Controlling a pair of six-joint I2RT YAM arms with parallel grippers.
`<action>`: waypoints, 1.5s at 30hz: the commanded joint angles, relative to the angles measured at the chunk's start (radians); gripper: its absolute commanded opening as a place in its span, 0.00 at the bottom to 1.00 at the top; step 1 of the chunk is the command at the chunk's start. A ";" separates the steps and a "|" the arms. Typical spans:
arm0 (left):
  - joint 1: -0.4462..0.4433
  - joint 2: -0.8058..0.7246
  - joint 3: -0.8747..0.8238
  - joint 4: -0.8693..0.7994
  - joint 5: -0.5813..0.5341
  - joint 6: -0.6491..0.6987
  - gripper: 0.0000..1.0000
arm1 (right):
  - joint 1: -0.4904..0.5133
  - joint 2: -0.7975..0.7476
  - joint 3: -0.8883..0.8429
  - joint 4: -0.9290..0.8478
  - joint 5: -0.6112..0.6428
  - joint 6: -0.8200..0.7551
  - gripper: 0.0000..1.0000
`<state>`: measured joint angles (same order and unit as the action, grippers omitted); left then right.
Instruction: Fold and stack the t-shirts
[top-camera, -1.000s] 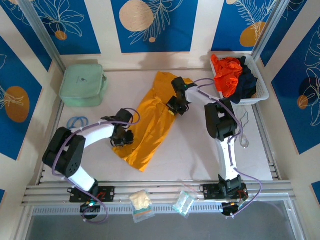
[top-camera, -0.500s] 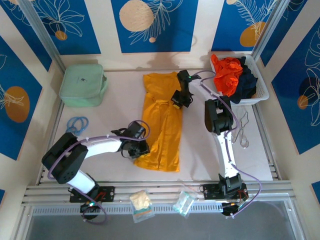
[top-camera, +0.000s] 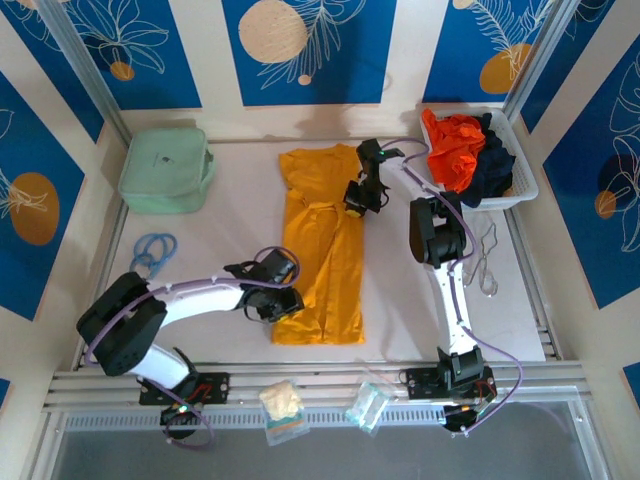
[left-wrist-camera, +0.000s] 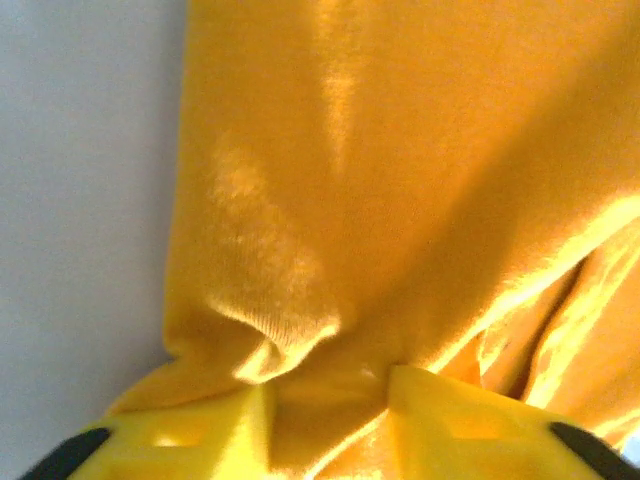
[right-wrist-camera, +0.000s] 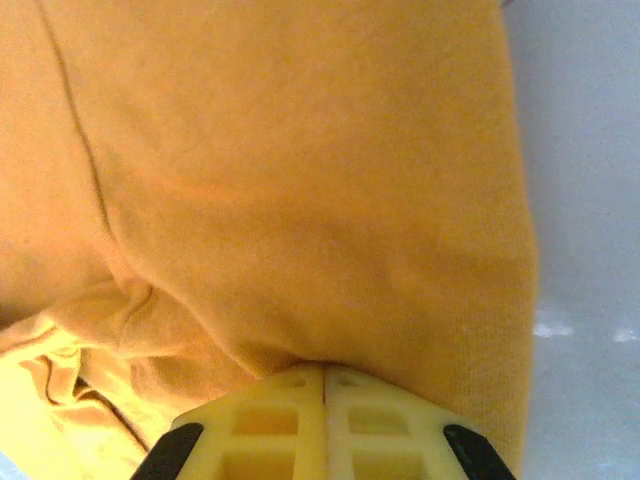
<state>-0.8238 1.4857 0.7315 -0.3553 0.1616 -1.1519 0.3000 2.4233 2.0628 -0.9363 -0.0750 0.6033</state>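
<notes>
Cloth runs top to bottom at frame centre: golden-yellow t-shirt (top-camera: 322, 250) flat on the table (top-camera: 225, 225), left pincer (top-camera: 284, 303) half-parted over its lower-left hem, right pincer (top-camera: 356, 203) clamped on its upper-right edge.

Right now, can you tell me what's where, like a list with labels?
yellow shirt: flat on the table, in a long strip
left claw: open, at the shirt's near left edge
right claw: shut on the shirt's far right edge
basket: far right, holds the orange shirt and navy shirt
case: far left
</notes>
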 joint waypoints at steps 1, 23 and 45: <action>-0.010 -0.025 0.114 -0.172 -0.132 0.091 0.52 | 0.007 -0.125 -0.039 0.041 0.005 -0.102 0.00; -0.005 -0.341 0.297 0.456 -0.298 1.686 0.99 | 0.323 -1.606 -1.039 0.401 0.105 -1.277 0.67; -0.174 -0.648 0.040 -0.421 -0.169 2.605 0.84 | 0.617 -1.565 -1.327 -0.001 0.058 -1.860 0.69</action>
<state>-0.9745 0.8238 0.7860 -0.6605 0.0502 1.3201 0.8829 0.8230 0.7368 -0.9119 -0.0238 -1.1877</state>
